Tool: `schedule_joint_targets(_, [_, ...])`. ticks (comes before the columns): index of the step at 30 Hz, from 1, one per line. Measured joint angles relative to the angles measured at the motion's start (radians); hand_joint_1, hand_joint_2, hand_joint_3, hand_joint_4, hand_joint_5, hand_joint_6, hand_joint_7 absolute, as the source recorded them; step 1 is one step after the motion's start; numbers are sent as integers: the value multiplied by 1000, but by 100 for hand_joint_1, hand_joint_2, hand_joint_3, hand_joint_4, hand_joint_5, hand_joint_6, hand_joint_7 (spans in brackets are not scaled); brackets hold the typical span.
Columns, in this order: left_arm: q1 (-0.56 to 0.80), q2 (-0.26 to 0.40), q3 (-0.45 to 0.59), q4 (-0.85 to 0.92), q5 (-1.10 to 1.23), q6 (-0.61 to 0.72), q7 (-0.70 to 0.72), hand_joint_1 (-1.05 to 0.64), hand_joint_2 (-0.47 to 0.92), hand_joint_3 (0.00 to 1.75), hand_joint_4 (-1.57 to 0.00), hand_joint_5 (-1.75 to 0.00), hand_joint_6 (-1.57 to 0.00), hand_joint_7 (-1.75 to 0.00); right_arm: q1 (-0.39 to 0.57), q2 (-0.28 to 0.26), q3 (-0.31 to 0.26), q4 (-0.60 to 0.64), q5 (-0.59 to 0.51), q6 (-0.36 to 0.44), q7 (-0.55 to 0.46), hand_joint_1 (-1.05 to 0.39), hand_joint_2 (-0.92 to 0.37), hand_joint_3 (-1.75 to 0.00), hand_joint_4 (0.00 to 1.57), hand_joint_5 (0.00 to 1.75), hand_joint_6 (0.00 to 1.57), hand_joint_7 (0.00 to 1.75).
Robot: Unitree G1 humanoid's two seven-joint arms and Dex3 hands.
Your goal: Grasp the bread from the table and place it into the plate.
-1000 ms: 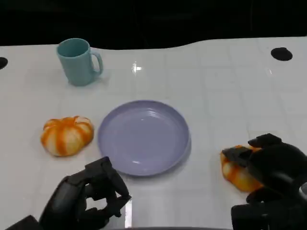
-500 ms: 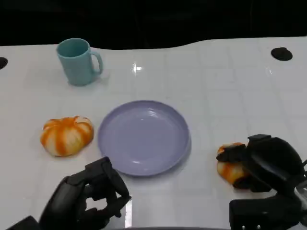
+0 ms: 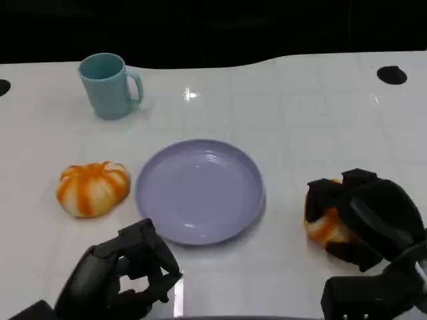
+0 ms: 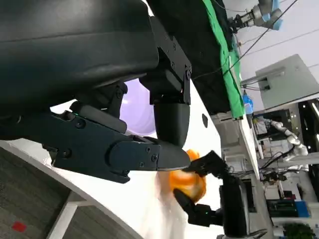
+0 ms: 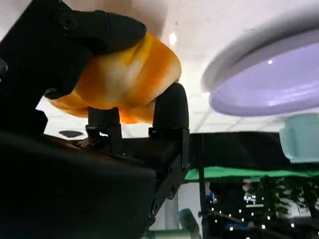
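The right hand point(image 3: 363, 217) has its black fingers point(image 5: 170, 107) wrapped around the orange-and-white glazed bread point(image 3: 325, 225), a rounded, soft-looking lobed bun; in the right wrist view one finger arches over its top while others press up under it, so the bun is clamped between them. The bread sits to the right of the round lavender plate point(image 3: 200, 190), close to its rim but outside it; whether the bread touches the table cannot be told. The plate is smooth and glossy, shallow, with a raised lip. The left hand point(image 3: 123, 277) has its fingers curled inward, nothing in them, near the plate's front edge. A second orange-and-white striped bun point(image 3: 93, 188) lies left of the plate on the glossy white tabletop point(image 3: 320, 120). Behind it stands a teal ceramic mug point(image 3: 108, 85), upright, handle to the right
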Motion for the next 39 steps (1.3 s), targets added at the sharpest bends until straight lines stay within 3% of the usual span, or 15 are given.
schedule_joint_targets(7, [0,0,0,0,0,0,0,-54,92,33,-67,-175,-59,-156,-16,26,-13,-10,57,-60,-25,-15,-26,-145,99,175,75,171])
schedule_joint_targets(10, [-1,-1,-1,0,0,0,0,-54,92,33,-68,-175,-59,-156,-44,51,-14,-24,67,-74,-14,-19,-26,-142,99,175,76,168])
schedule_joint_targets(14, [0,-1,-2,1,4,-1,0,-55,92,33,-68,-175,-59,-155,-95,88,-13,-29,86,-78,7,-20,-26,-132,98,175,71,174])
schedule_joint_targets(22, [1,-2,-7,0,14,-2,0,-57,92,32,-66,-175,-59,-154,-189,181,0,-1,125,-75,85,-20,-29,-132,97,175,70,175])
schedule_joint_targets(33, [12,-4,-23,-16,14,-1,0,-54,92,33,-66,-175,-59,-155,-359,305,67,213,127,-93,94,-20,-25,-141,99,175,73,175])
schedule_joint_targets(37, [20,-5,-27,-31,15,3,0,-54,92,33,-66,-175,-59,-155,-409,348,92,327,126,-104,86,-20,-24,-138,98,175,72,175])
schedule_joint_targets(39, [22,-4,-27,-35,15,7,0,-54,92,33,-66,-175,-59,-155,-429,363,99,370,126,-109,82,-20,-31,-125,97,175,70,172])
